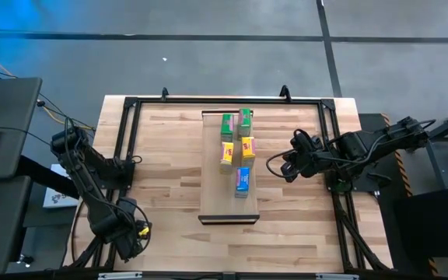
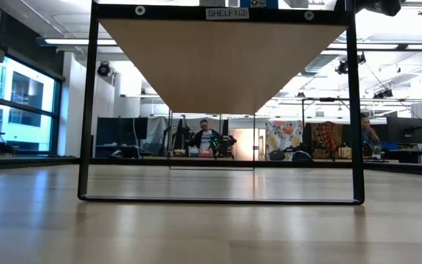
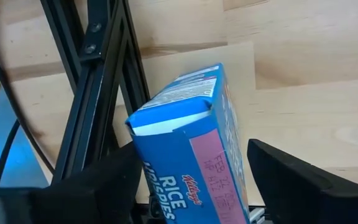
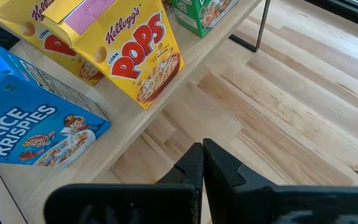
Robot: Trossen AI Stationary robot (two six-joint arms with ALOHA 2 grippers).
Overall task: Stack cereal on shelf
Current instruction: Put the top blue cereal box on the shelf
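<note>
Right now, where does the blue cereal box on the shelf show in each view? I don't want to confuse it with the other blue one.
High view: shelved blue box sits mid-shelf, the last in the row of boxes.
Low view: only a bit of it shows, at the picture's top edge.
Left wrist view: not in it; the left gripper is open around a second blue box.
Right wrist view: at the picture's left.
Shared landmark: the neighbouring yellow box, also in the right wrist view.

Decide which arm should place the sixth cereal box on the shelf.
Left. Its jaws are open around the remaining blue box; five boxes already sit on the shelf. The right jaws are shut and empty beside it.
</note>
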